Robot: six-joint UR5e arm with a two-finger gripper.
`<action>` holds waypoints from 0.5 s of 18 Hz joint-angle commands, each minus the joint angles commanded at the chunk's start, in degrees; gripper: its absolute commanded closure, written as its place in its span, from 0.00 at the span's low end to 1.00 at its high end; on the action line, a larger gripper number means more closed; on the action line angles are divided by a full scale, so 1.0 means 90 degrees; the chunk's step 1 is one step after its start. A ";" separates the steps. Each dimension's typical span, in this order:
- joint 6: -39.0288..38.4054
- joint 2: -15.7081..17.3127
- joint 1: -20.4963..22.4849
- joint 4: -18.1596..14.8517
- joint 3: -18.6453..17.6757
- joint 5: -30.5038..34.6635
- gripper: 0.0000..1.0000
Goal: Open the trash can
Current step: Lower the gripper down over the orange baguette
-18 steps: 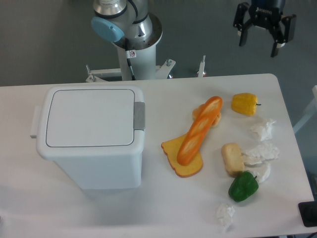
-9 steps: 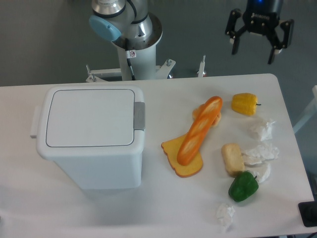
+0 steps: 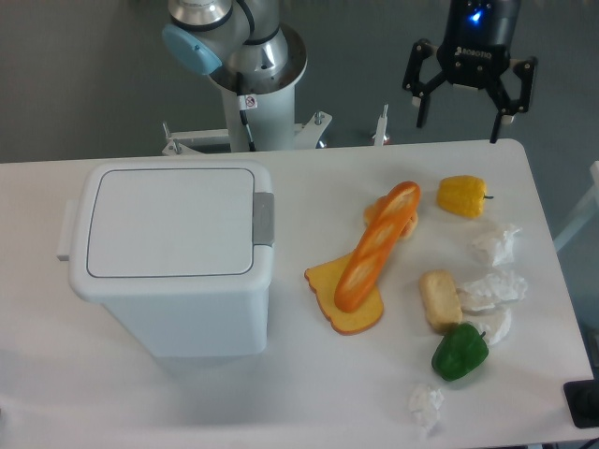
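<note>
— What has been shifted since the earlier frames?

— The gripper has been carried leftward beyond the table's far edge; nothing is held, and its fingers are seen spread apart.

— Which step is judged in hand?

— The approach. The trash can, seen at the table's left with its lid closed, lies well apart, left of the gripper. Next, the grey push-button on its right rim is to be reached and pressed.

Trash can smooth white plastic; table matt; baguette glossy.
</note>
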 joint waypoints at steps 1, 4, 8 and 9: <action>-0.0274 -0.0030 -0.0127 0.0068 0.0020 0.0000 0.00; -0.1026 -0.0118 -0.0323 0.0361 0.0030 -0.0010 0.00; -0.1769 -0.0215 -0.0704 0.0654 0.0030 0.0000 0.00; -0.1964 -0.0225 -0.0743 0.0751 0.0040 -0.0010 0.00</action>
